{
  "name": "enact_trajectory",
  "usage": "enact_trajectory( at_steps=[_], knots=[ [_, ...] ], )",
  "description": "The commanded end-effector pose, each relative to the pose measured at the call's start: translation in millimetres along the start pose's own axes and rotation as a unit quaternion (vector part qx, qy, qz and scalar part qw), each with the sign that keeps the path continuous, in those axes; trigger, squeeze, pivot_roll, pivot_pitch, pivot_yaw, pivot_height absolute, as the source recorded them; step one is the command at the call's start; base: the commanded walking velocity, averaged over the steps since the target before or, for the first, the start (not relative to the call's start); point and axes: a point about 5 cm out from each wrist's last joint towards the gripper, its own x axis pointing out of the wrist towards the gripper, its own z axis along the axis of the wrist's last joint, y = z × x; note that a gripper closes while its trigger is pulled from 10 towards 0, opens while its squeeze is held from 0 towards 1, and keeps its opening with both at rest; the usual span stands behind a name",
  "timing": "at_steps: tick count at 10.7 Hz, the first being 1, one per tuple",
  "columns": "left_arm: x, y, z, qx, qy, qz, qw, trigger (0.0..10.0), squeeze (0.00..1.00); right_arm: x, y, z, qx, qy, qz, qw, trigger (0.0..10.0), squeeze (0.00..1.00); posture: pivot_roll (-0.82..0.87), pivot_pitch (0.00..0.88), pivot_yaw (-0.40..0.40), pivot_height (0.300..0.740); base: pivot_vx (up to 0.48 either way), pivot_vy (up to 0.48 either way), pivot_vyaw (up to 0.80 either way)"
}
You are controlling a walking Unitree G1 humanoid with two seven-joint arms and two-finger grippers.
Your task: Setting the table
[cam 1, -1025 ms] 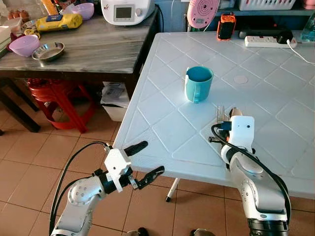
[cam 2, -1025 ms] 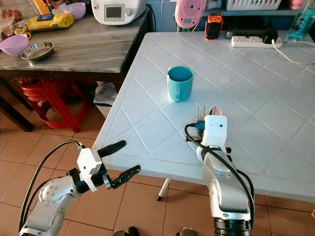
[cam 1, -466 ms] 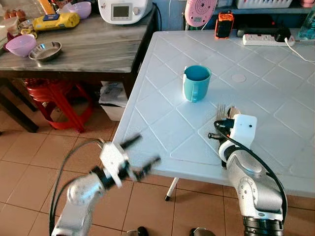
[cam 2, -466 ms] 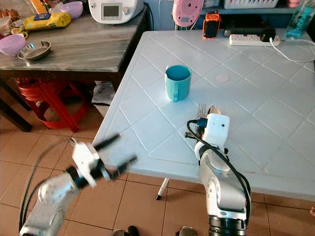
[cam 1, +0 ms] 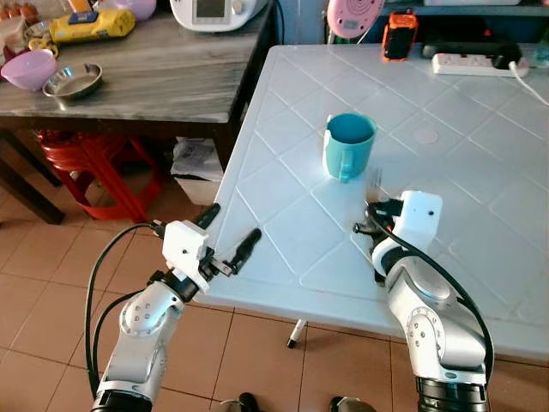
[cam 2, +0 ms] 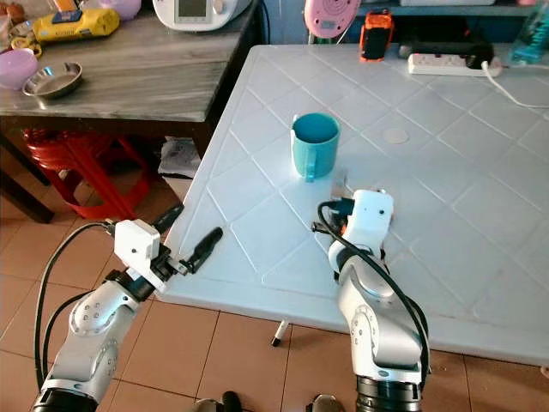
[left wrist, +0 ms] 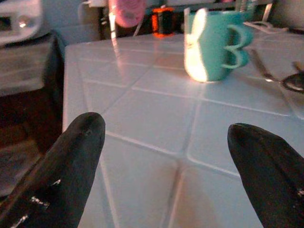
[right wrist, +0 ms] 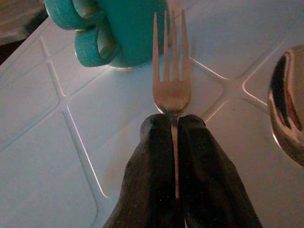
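The right gripper [right wrist: 173, 142] is clamped on a metal fork [right wrist: 172, 78], its two black fingers [right wrist: 152, 156] pressed together on the neck just below the tines, so the prongs stick out ahead of the fingertips toward the teal mug [cam 1: 346, 144]. The fork sits low over the white plastic table [cam 1: 283, 112], just beside the mug's handle side, and a metal spoon [right wrist: 287, 102] lies on the table close by on the fork's other side. A fork like this is light, rigid and smooth, so it should need little force to carry, but polished steel pinched on a narrow neck can swivel or slide between the pads; a hold nearer the middle of the handle would likely balance better, though I cannot tell how much handle runs back inside the fingers. The mug looks like glazed ceramic or hard plastic, heavier and breakable if ceramic, and is best taken across the body or by the handle. The spoon lies flat, which makes it awkward to lift off a slick surface. The left gripper [cam 1: 223, 240] hovers with its fingers spread apart at the table's near edge, holding nothing, with the mug well ahead of it.
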Motion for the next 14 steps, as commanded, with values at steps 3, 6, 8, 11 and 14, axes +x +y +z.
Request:
enact_trajectory(
  at_steps=[3, 6, 8, 11, 14],
  knots=[
    [0.5, 0.1, -1, -0.004, 0.014, 0.024, 1.000, 10.0, 0.00, -4.0, 7.6, 8, -0.012, -0.031, 0.024, 0.999, 0.0, 0.00, -0.14, 0.153, 0.109, 0.740, 0.000, 0.000, 0.00],
    [1.0, 0.6, -1, -0.004, 0.019, 0.031, 0.999, 10.0, 0.00, -7.4, 10.4, 13, -0.020, -0.064, 0.034, 0.997, 0.9, 0.00, -0.14, 0.154, 0.109, 0.740, 0.000, 0.090, 0.00],
    [2.9, -1.7, -1, -0.006, 0.018, 0.028, 0.999, 10.0, 0.00, -10.9, 9.5, 8, -0.020, -0.067, 0.029, 0.997, 10.0, 0.00, -0.15, 0.156, 0.115, 0.740, 0.000, 0.381, 0.00],
    [3.7, -2.3, 0, -0.006, 0.017, 0.027, 0.999, 10.0, 0.00, -11.3, 9.3, 4, -0.021, -0.063, 0.025, 0.997, 10.0, 0.00, -0.15, 0.157, 0.116, 0.740, 0.000, 0.415, -0.17],
    [3.9, -3.1, -1, -0.006, 0.018, 0.025, 1.000, 10.0, 0.00, -15.2, 12.4, 1, -0.029, -0.073, 0.032, 0.996, 10.0, 0.00, -0.15, 0.156, 0.117, 0.740, 0.000, 0.419, -0.69]
  ],
)
